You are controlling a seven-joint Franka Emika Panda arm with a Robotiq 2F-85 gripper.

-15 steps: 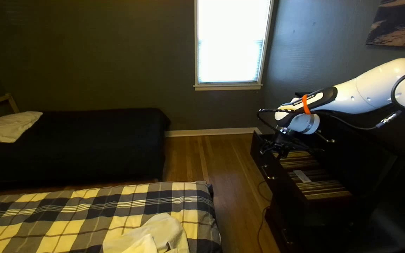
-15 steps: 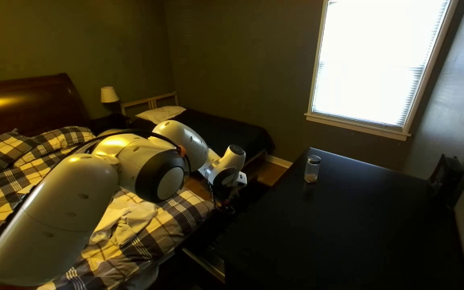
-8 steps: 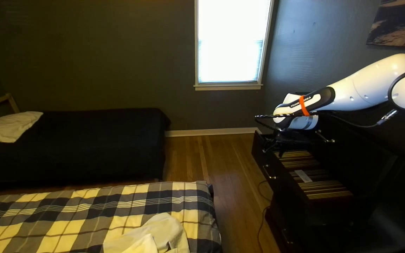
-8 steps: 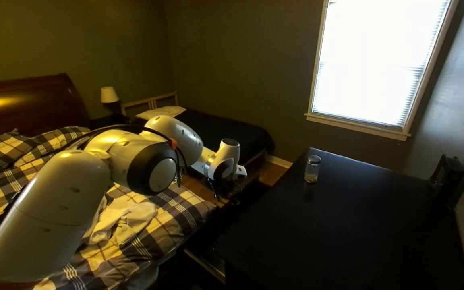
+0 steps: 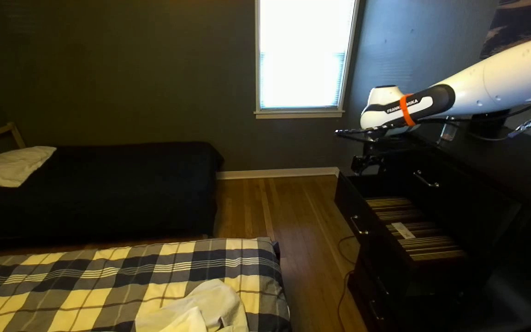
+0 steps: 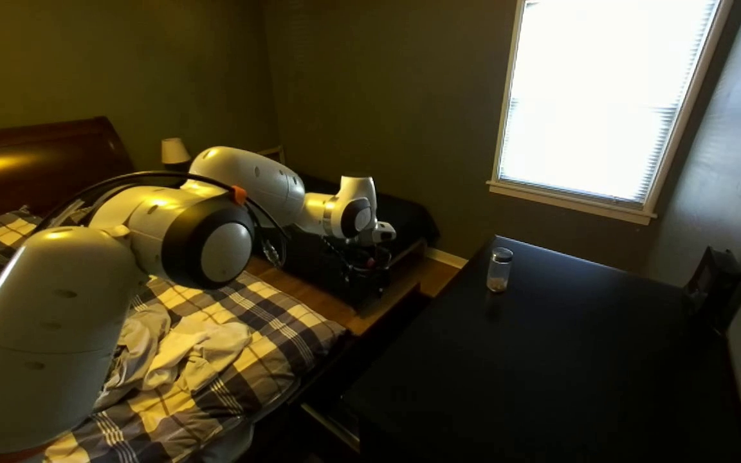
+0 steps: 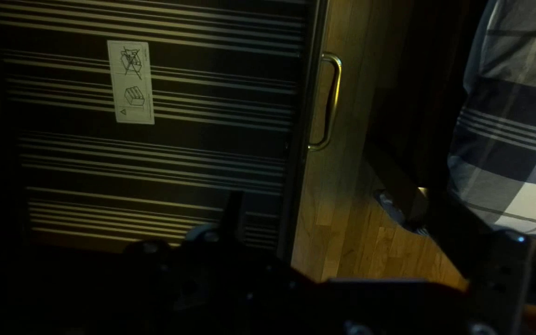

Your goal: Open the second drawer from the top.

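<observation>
The second drawer from the top (image 5: 376,230) is pulled out of the dark dresser, showing a striped liner. Its pale metal pull (image 5: 359,225) is on its front, and the pull (image 7: 333,102) also shows in the wrist view. The topmost drawer above it is closed, with its own pull (image 5: 427,179). My gripper (image 5: 369,163) is above the far end of the open drawer, apart from it. In the wrist view my gripper (image 7: 305,172) is open and empty, one finger over the drawer's inside and the other over the floor.
A paper label (image 7: 130,83) lies on the liner. A glass jar (image 6: 499,270) and a dark object (image 6: 718,289) stand on the dresser top (image 6: 538,373). A plaid bed (image 5: 132,276) faces the drawers across a narrow strip of wood floor (image 5: 293,221).
My arm and gripper have risen out from beside the drawer front and now stand above it. The open drawer has slid slightly inward, toward the dresser, and stays mostly pulled out.
</observation>
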